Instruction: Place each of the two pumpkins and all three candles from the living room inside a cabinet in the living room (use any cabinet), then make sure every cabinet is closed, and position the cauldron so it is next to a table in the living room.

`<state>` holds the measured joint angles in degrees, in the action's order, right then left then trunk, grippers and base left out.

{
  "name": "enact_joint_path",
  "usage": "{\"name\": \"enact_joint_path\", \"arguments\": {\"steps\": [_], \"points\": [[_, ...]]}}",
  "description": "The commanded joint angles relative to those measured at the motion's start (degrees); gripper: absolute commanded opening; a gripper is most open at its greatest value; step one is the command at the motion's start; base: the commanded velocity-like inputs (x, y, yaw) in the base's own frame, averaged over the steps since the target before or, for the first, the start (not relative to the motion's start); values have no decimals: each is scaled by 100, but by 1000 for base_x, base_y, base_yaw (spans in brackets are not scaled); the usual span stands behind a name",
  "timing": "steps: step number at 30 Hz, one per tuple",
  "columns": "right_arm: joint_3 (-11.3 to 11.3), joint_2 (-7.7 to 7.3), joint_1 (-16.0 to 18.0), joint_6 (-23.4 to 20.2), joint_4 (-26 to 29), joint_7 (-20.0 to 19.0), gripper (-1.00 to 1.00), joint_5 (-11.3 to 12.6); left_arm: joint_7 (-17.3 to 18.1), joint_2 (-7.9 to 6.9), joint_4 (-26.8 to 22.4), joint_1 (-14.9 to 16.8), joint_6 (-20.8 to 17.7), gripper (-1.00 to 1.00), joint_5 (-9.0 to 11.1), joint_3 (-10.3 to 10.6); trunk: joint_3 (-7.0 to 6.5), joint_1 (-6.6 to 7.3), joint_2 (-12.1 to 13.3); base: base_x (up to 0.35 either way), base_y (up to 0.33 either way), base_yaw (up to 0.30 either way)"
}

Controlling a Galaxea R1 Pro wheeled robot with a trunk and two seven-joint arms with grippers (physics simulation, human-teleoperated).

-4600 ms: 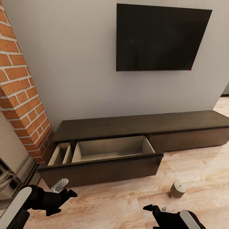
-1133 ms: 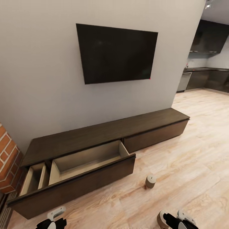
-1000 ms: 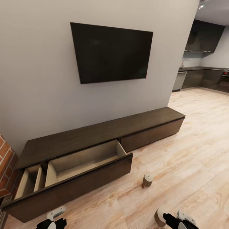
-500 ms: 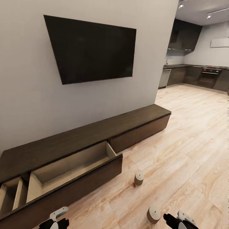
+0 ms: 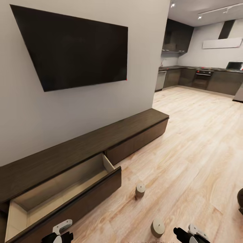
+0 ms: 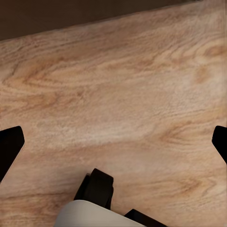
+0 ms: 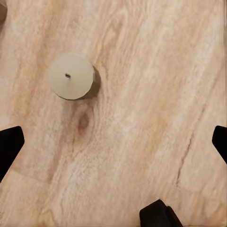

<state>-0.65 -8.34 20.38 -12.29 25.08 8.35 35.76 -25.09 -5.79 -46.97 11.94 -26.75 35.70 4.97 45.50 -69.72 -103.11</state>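
The long dark-brown cabinet (image 5: 111, 135) runs along the wall, and its left drawer (image 5: 60, 189) is pulled out, showing a pale, bare interior. Two stubby tan candles stand upright on the wood floor: one candle (image 5: 140, 190) just off the drawer's corner, the other candle (image 5: 157, 227) nearer me. The right wrist view looks down on that nearer candle (image 7: 71, 76), which sits ahead of my open right gripper (image 7: 113, 146) and apart from it. My left gripper (image 6: 113, 146) is open over bare floor beside the cabinet front. A dark rounded shape (image 5: 240, 201), cut off by the frame's right edge, may be the cauldron.
A large black TV (image 5: 74, 50) hangs on the grey wall above the cabinet. Wide wood floor (image 5: 195, 141) stretches right towards a dark kitchen (image 5: 202, 76) at the back. The pulled-out drawer front juts into the floor space at lower left.
The whole view has swung right: the brick column left the picture, the kitchen and a second candle came in. Both grippers stay low at the picture's bottom edge, still open.
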Motion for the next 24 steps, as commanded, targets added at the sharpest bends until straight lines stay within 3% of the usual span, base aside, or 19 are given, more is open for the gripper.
{"name": "enact_joint_path", "arguments": {"steps": [1, 15, 24], "points": [[-7, -1, 1, -31, 14, 34, 100, 36, -57, -9, -10, 1, -5, 100, 60, 30, 10, 1, -3, 2, 81, -244], [-14, -1, 1, -33, 14, 30, 100, 36, -57, -1, -13, 1, -5, 100, 59, 30, 80, 1, -3, 10, 10, -244], [-14, -1, 1, -30, 14, 29, 100, 33, -57, -1, -9, 1, -5, 100, 59, 30, 125, 1, -3, 210, 165, -244]]}}
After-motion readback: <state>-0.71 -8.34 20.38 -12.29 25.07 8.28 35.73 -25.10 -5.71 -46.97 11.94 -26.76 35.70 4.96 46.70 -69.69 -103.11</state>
